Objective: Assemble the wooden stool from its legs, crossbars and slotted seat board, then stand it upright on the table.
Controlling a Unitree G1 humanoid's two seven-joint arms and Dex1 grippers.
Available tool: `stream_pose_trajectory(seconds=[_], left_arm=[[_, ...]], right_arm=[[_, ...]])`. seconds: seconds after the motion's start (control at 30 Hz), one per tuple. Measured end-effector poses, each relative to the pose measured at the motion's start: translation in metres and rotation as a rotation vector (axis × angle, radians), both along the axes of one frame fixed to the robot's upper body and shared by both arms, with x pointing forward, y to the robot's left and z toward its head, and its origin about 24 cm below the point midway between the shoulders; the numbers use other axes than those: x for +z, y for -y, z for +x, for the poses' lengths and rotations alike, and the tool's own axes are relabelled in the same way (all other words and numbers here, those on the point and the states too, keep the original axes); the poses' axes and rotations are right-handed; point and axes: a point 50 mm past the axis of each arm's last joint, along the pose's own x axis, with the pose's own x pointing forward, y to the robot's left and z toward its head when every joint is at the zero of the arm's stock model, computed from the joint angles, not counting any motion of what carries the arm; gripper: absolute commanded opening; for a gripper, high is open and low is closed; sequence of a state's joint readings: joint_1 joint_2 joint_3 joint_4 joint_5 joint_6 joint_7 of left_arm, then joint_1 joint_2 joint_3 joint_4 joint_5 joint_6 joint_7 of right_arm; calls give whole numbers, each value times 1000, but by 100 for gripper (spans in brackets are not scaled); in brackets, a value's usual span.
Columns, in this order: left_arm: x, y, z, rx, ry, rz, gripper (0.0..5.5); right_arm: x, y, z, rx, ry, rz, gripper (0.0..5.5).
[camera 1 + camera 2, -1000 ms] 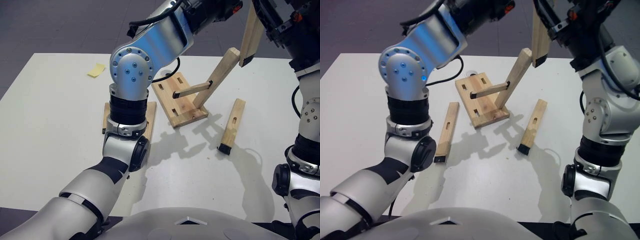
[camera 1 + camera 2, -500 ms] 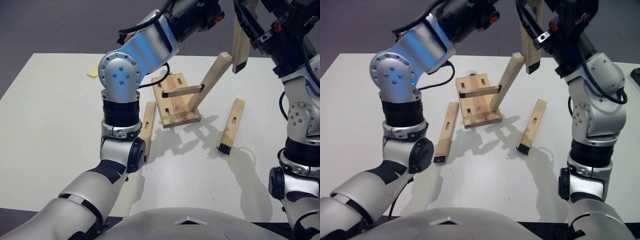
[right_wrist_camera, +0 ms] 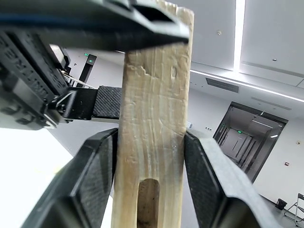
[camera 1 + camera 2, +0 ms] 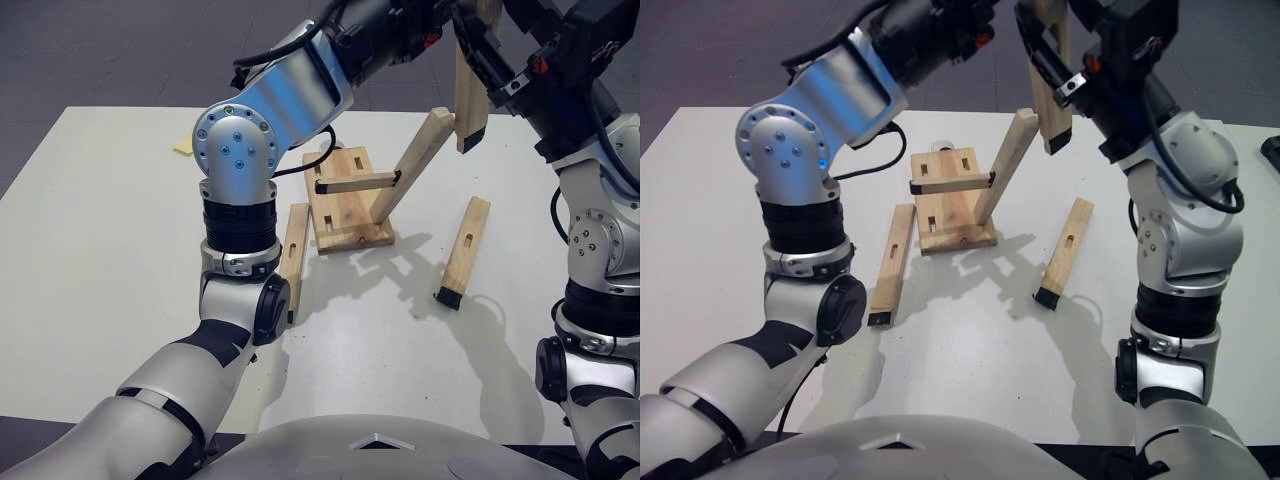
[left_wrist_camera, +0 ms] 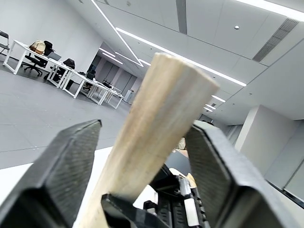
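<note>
step in hand: fitting a second leg. the pale slotted wooden seat board [image 4: 350,215] lies flat on the white table [image 4: 100,250]. one light wooden leg [image 4: 410,165] stands in it, leaning away from the board towards the right arm. a thin wooden crossbar [image 4: 355,183] sticks out of that leg sideways above the board, and its far end is free.

two more wooden legs are still loose on the table: one [image 4: 295,245] just beside the board on the left-arm side, one [image 4: 465,245] well apart on the right.

right gripper [image 3: 149,142]: closed down to the leg's width, both pads flat against the faces of a fourth wooden leg [image 4: 467,100]. the leg hangs near-upright, dark-capped end down, above the table and close to the top of the standing leg. an oval mortise shows in its face in the right wrist view.

left gripper [image 5: 147,128]: up at the same leg, whose upper end sits inside it. it has not yet closed on the wood.

judgement: early in the task, one leg of four seated. the next move calls for closing the left gripper on the held leg, then letting go with the right. risk: the leaning leg may be knocked or may shift the board.
</note>
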State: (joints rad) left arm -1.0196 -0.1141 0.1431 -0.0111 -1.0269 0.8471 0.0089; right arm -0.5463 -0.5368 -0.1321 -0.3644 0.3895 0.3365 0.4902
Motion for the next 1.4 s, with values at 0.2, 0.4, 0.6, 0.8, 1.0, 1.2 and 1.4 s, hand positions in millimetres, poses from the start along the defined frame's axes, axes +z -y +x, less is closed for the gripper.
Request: stream_pose_trajectory(seconds=[0.2, 0.4, 0.6, 0.8, 1.0, 1.2, 1.4], left_arm=[[-6, 6, 2, 18, 3, 31, 156], [-9, 6, 5, 45, 4, 41, 109], [-12, 7, 7, 58, 17, 55, 108], [-13, 7, 7, 64, 31, 58, 108], [-9, 6, 5, 40, 66, 23, 107], [-7, 5, 1, 37, 106, 12, 107], [-9, 5, 1, 49, 114, 20, 101]], right_arm=[[-2, -2, 1, 3, -5, -21, 210], [-4, -1, 2, -10, -7, -39, 209], [-6, 0, 3, -19, -1, -55, 209], [-6, 0, 3, -28, 12, -82, 209], [-1, 3, -1, -44, 61, -104, 209], [1, 5, -4, -62, 101, -142, 209], [-2, 11, -5, -88, 102, -200, 271]])
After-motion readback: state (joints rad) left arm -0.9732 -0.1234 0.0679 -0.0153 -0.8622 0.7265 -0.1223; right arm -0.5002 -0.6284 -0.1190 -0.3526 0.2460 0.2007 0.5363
